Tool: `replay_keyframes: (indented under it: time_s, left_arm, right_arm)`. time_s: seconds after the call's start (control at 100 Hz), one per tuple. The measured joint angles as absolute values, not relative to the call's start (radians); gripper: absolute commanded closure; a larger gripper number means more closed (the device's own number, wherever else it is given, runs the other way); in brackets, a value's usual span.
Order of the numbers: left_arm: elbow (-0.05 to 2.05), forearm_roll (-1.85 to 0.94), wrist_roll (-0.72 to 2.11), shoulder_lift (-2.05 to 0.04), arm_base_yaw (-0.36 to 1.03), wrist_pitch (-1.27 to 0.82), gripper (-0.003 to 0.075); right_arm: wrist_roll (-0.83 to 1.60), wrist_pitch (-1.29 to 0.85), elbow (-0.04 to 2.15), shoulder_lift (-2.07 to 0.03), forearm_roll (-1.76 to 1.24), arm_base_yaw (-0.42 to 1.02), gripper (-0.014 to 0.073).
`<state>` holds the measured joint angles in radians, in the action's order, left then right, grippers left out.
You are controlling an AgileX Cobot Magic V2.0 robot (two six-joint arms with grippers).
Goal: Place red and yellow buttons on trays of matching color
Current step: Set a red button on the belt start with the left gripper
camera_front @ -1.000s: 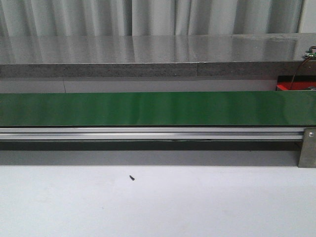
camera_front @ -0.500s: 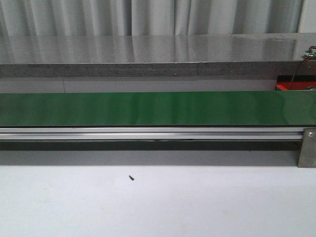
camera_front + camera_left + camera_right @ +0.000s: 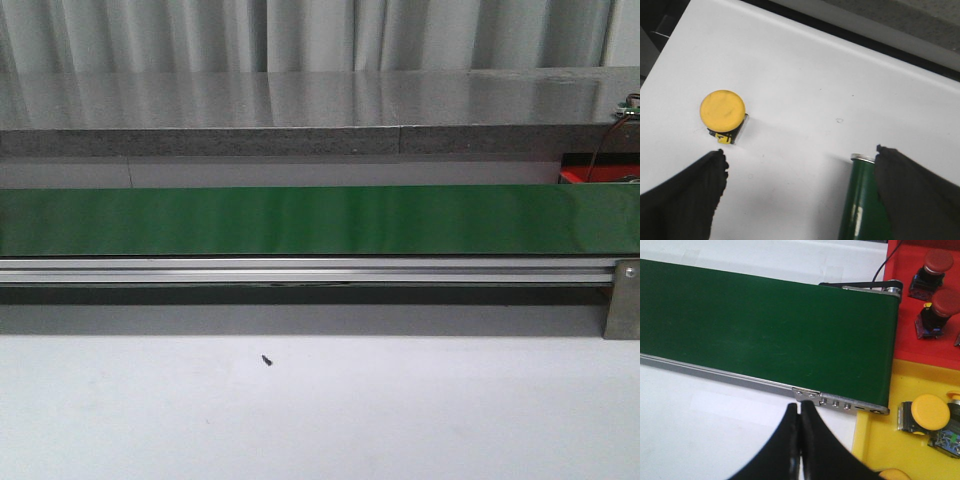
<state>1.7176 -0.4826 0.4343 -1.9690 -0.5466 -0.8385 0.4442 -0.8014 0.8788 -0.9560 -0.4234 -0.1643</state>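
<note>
Yellow button (image 3: 722, 110) sits on the tabletop (image 3: 815, 90) beyond the belt (image 3: 860, 200) end; left claw (image 3: 800, 195) gapes wide, empty. Right claw (image 3: 799, 440) is pinched closed, empty, beside the belt. A hasty descent could knock the button askew.

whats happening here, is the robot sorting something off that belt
Yes, it is sorting push buttons by colour. The green conveyor belt carries nothing right now. The left gripper is open above a round yellow push button standing on the white table, not touching it. The right gripper is shut and holds nothing, near the belt's end. Two red buttons sit in the red tray; yellow buttons sit in the yellow tray.
</note>
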Motion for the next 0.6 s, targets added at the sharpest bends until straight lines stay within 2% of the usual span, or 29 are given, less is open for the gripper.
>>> replay_keyframes:
  time_s: [0.6]
  left_arm:
    - [2.001,-0.335,0.360,-2.277,-0.548,-0.852,0.0131]
  right_arm:
    - [0.444,-0.801,0.879,-0.956,-0.423,-0.164,0.0664]
